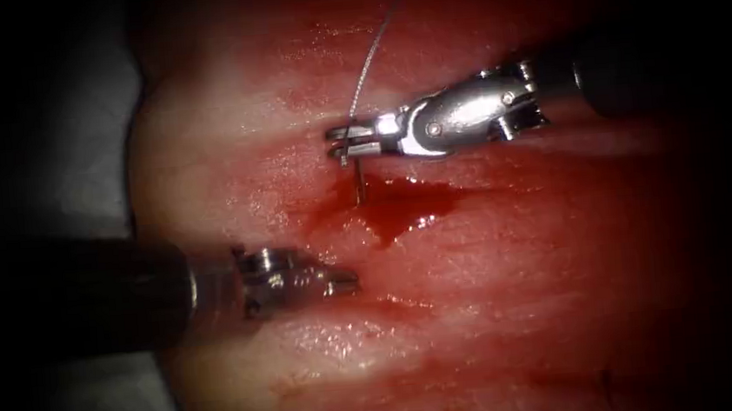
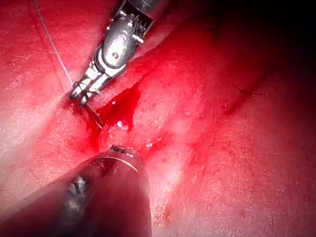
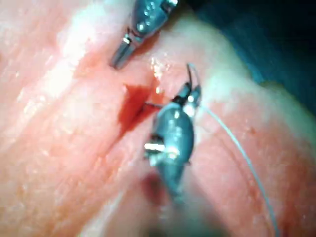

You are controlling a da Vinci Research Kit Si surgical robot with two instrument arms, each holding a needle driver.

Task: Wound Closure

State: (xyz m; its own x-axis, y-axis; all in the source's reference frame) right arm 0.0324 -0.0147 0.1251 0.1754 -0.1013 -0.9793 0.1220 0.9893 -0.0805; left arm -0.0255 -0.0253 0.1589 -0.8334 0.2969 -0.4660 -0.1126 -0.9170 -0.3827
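The right tool [image 1: 342, 143] comes in from the right with its jaws shut on the curved needle [image 1: 356, 184], gripped toward its thread end. The needle runs down from the jaws, and its point meets the tissue [image 1: 496, 308] at the left edge of the red fluid [image 1: 397, 212] pooled in the cut. The tip itself is hidden there. Thread [image 1: 371, 52] rises from the jaws toward the top. The left tool [image 1: 344, 281] lies low on the left, jaws shut and holding nothing, just short of the cut. The left wrist view shows the right tool [image 2: 80, 94] and needle [image 2: 95, 116]. The right wrist view shows the needle [image 3: 154, 104] and the left tool [image 3: 118, 61].
The left arm's dark shaft [image 1: 77, 298] crosses the tissue's left edge, where grey bench surface [image 1: 74, 150] shows. Thread [image 3: 242, 158] trails over the tissue beside the right tool. A small dark mark [image 1: 605, 380] sits on the tissue at the lower right.
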